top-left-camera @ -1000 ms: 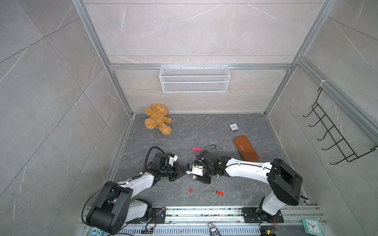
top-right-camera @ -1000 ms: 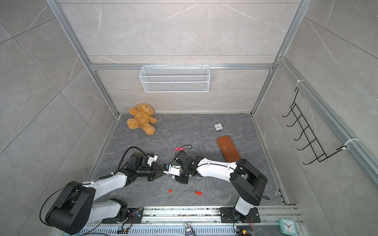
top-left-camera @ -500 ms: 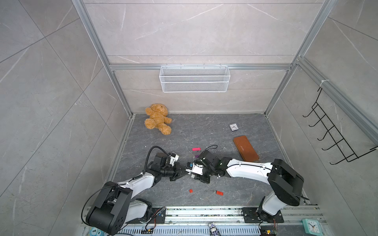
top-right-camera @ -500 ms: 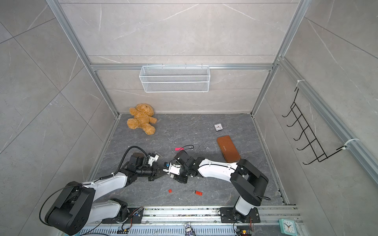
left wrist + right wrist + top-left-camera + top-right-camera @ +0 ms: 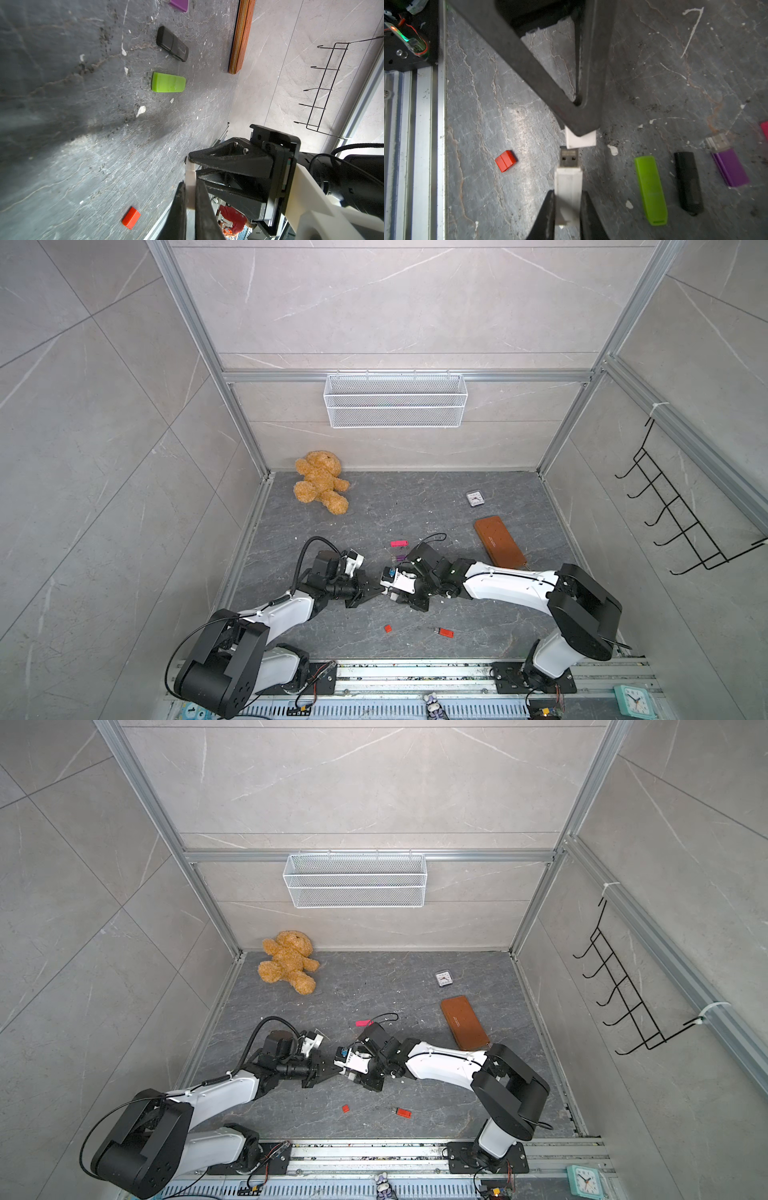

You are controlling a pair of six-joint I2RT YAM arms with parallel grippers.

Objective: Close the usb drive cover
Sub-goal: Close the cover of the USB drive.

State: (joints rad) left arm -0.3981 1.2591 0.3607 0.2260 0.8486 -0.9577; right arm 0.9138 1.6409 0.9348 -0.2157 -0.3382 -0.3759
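- right gripper [image 5: 568,195] clamps the white usb drive [image 5: 568,182], lower centre in both top views
- left gripper [image 5: 189,187] pinches the white cover [image 5: 581,139] — just off the plug
- gap barely narrower than before — cover not yet on

Pale grey marble-look tiled walls [image 5: 395,302] enclose a dark grey veined desk [image 5: 415,497] in the lower middle of the frame. Aluminium posts [image 5: 190,306] run up the corners. A white wire basket [image 5: 395,406] hangs centre on the back wall; a black hook rack [image 5: 681,522] sits at right, under even light
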